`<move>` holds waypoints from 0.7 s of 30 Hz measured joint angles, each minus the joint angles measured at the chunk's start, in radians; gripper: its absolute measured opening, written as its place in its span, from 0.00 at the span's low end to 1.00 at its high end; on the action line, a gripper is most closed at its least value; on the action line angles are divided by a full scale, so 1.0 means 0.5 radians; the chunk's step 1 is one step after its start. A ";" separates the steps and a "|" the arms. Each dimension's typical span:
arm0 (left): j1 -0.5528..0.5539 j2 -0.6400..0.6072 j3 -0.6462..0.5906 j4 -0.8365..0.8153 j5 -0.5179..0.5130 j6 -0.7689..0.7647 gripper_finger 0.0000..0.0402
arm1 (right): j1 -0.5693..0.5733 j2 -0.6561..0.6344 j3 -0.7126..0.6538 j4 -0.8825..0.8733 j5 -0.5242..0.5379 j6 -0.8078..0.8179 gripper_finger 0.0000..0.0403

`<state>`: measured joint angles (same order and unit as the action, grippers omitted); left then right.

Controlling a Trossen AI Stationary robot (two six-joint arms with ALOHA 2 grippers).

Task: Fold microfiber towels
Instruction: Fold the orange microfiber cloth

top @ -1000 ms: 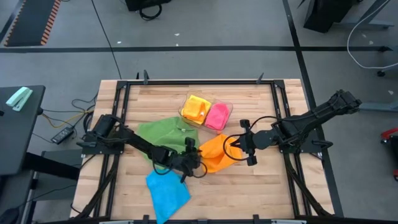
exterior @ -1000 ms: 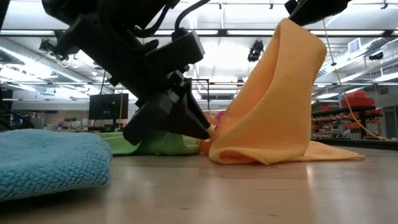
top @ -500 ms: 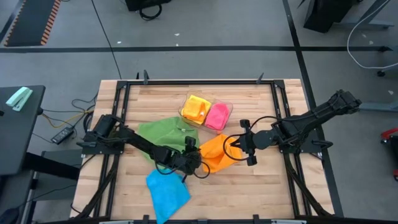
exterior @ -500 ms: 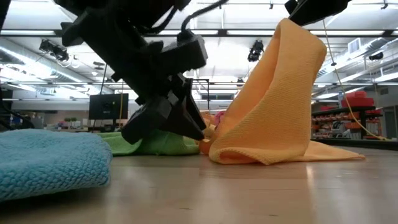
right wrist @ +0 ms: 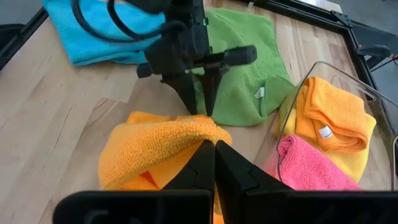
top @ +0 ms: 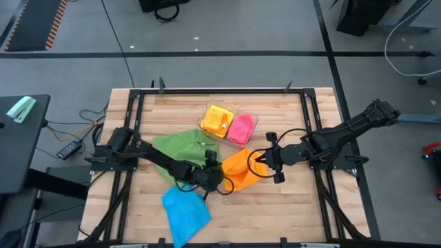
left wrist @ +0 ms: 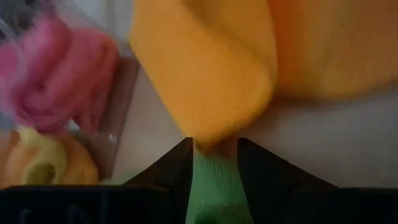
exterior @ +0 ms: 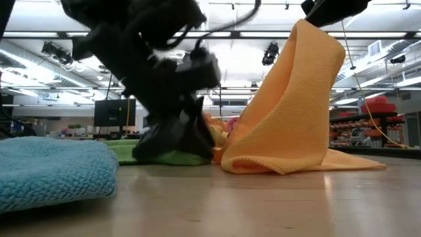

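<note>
The orange towel (top: 238, 171) stands draped mid-table, its top held up by my shut right gripper (top: 256, 164) and its lower part lying on the wood. My left gripper (left wrist: 213, 142) is low on the towel's left side, fingers slightly apart and slanting down. The towel's low corner (left wrist: 208, 134) is right at its fingertips. The green towel (top: 185, 146) lies flat under the left arm and shows through the finger gap. The blue towel (top: 185, 212) lies near the front edge. My right gripper pinches the orange towel's raised top fold (right wrist: 189, 134) between its two shut fingers, slanting down from the table's right. The towel hangs slack below it, and its lower fold (exterior: 263, 164) rests on the table. My left gripper: I cannot tell whether its fingertips touch the orange corner.
A clear tray (top: 252, 117) at the far middle holds a yellow-orange towel (top: 217, 120) and a pink towel (top: 240, 129). Black frame rails run along the table's sides. Bare wood shows at the front right.
My left gripper has tipped its fingers further down beside the orange towel's low corner, staying almost in place. The orange towel and my right gripper have kept still.
</note>
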<state>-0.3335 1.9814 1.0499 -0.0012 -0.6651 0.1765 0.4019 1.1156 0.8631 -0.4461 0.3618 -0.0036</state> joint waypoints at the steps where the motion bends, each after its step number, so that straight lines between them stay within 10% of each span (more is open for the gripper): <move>1: 0.006 0.018 -0.005 -0.018 -0.002 0.015 0.33 | 0.000 0.000 0.000 0.001 0.000 0.000 0.03; 13: 0.087 0.059 -0.002 0.126 -0.001 0.049 0.28 | 0.000 -0.001 0.000 0.000 0.000 0.008 0.03; 21: 0.063 0.048 -0.003 0.126 -0.006 0.115 0.06 | 0.000 -0.001 0.000 0.000 -0.001 0.008 0.03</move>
<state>-0.3020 2.0053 1.0483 0.0617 -0.6680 0.2340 0.4019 1.1152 0.8631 -0.4462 0.3614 0.0002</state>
